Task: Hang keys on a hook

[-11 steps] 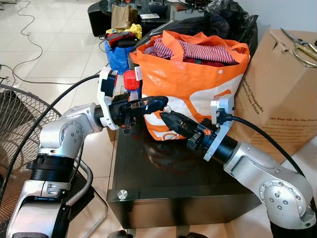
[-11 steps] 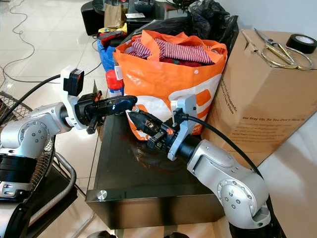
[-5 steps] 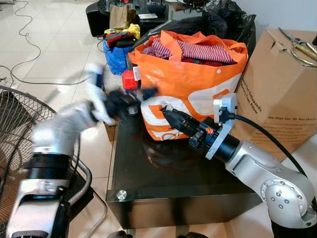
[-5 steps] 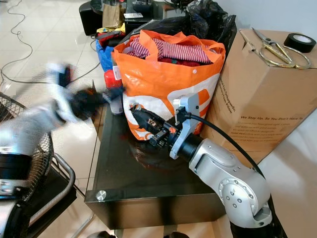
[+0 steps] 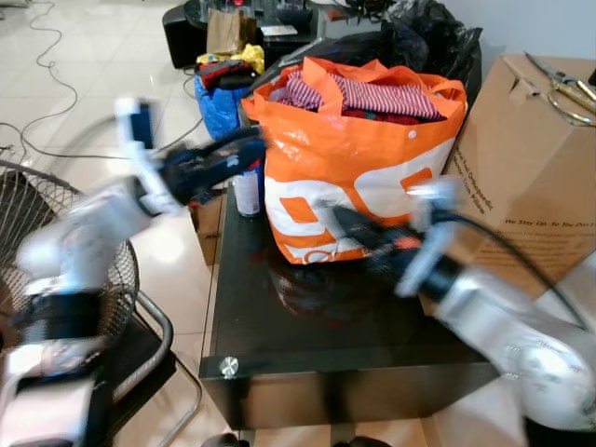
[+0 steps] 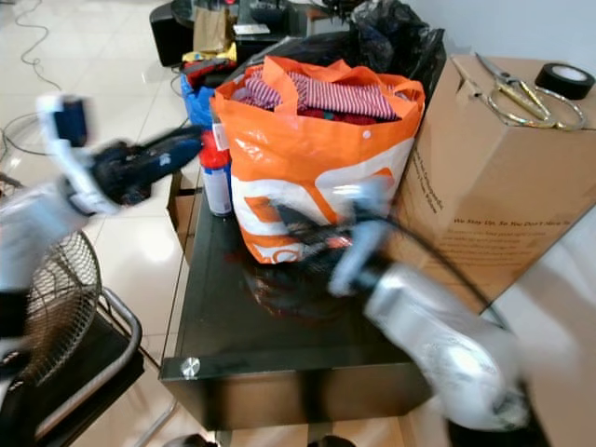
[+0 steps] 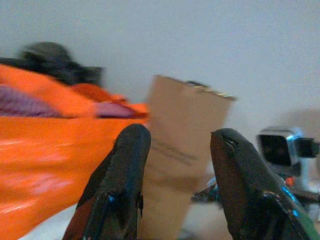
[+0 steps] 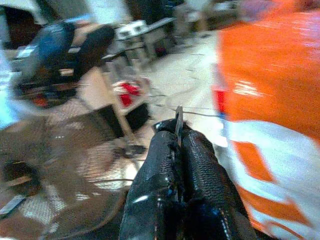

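My right gripper (image 5: 341,216) hovers over the black glass table (image 5: 307,340), in front of the orange bag (image 5: 363,158), and is blurred by motion. In the right wrist view its fingers (image 8: 160,165) are pressed shut on a thin metal sliver (image 8: 178,120) that looks like a key and sticks out between the tips. My left gripper (image 5: 250,142) is raised at the bag's left side, near a spray can (image 6: 216,172). Seen from the left wrist, its fingers (image 7: 127,155) stand apart with nothing between them.
A tall cardboard box (image 5: 521,177) stands right of the table, with scissors (image 6: 512,93) and a tape roll (image 6: 565,79) on top. A black rubbish bag (image 5: 428,42) lies behind the orange bag. A floor fan (image 5: 28,214) and cables are on the left.
My left gripper has pulled away from the right gripper's tip, up and to the left. My right gripper has drifted slightly right, still shut. Both arms are blurred now.
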Available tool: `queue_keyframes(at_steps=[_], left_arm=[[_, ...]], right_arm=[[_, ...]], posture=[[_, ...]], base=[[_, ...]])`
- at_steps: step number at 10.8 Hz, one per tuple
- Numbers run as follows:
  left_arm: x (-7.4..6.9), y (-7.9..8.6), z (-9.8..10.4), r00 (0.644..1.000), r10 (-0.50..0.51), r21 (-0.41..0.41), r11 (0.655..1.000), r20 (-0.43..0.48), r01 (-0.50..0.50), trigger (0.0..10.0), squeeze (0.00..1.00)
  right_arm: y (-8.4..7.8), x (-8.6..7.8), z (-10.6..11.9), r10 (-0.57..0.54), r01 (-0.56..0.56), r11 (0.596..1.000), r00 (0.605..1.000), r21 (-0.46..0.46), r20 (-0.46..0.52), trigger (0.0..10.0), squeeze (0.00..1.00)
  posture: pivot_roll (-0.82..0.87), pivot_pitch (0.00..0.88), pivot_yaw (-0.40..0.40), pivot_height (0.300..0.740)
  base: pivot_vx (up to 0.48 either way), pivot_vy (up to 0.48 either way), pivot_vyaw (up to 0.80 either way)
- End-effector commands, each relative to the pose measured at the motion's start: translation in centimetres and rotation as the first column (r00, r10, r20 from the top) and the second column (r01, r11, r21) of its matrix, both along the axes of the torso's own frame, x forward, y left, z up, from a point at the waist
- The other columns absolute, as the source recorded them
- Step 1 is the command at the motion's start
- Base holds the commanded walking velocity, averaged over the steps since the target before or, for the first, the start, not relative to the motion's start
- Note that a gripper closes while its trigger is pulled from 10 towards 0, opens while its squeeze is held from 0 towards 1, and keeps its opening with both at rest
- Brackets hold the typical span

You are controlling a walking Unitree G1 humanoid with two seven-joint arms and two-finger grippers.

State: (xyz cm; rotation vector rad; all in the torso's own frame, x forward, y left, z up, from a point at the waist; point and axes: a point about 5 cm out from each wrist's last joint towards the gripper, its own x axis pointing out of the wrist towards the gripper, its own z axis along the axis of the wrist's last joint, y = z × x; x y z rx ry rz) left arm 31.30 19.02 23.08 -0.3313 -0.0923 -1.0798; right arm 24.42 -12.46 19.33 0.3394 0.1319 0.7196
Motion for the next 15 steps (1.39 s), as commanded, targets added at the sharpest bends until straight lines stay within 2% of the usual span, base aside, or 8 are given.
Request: queue_keyframes(at_steps=[1,2,7,8,9,10,11,15], left_arm=[[-0.3,-0.3,-0.6,0.998,0.065,0.118,0.991,0.021,-0.067,10.0,1.00],[-1.3,-1.4,-3.9,0.964,0.252,0.365,0.892,0.086,-0.265,10.0,1.00],[-3.2,-2.0,-7.3,0.827,0.526,0.413,0.721,0.196,-0.557,10.0,1.00],[-3.2,-2.5,-8.0,0.807,0.551,0.423,0.693,0.212,-0.584,10.0,1.00],[-3.1,-2.6,-8.2,0.802,0.558,0.419,0.690,0.212,-0.590,10.0,1.00],[-3.1,-2.9,-8.3,0.816,0.529,0.431,0.697,0.231,-0.573,10.0,1.00],[-3.0,-3.2,-8.3,0.830,0.499,0.441,0.705,0.249,-0.556,10.0,1.00],[-2.3,-3.9,-8.4,0.862,0.368,0.495,0.709,0.348,-0.502,10.0,0.91]], right_arm=[[-1.4,0.4,-0.4,-0.101,0.101,0.994,0.995,-0.041,-0.009,0.0,0.00],[-3.6,1.0,-2.2,-0.297,0.296,0.947,0.955,-0.129,0.006,0.0,0.00],[-4.0,0.6,-3.9,-0.431,0.430,0.902,0.902,-0.040,-0.025,0.0,0.00],[-4.3,0.2,-4.2,-0.430,0.431,0.902,0.902,0.036,-0.041,0.0,0.00],[-4.2,0.0,-4.0,-0.404,0.409,0.906,0.912,0.106,-0.065,0.0,0.00],[-3.7,-0.7,-2.9,-0.278,0.299,0.888,0.954,0.350,-0.109,0.0,0.00],[-3.4,-1.4,-2.0,-0.179,0.192,0.860,0.981,0.474,-0.073,0.0,0.00],[-2.0,-3.6,-0.3,0.102,-0.102,0.814,0.994,0.572,0.031,0.0,0.00]], posture=[[-0.13,0.000,0.007,0.740],[-0.11,0.000,-0.007,0.740],[-0.11,0.000,-0.016,0.740],[-0.12,0.000,-0.010,0.740],[-0.12,0.000,-0.008,0.740],[-0.12,0.000,-0.006,0.740],[-0.13,0.000,-0.004,0.740],[-0.14,0.000,-0.006,0.740]], base=[[0.000,0.000,0.00],[0.000,0.000,0.00],[0.000,0.000,0.00],[0.000,0.000,0.00],[0.000,0.000,0.00],[0.000,0.000,0.00],[0.000,0.000,0.00],[0.000,0.000,0.00]])
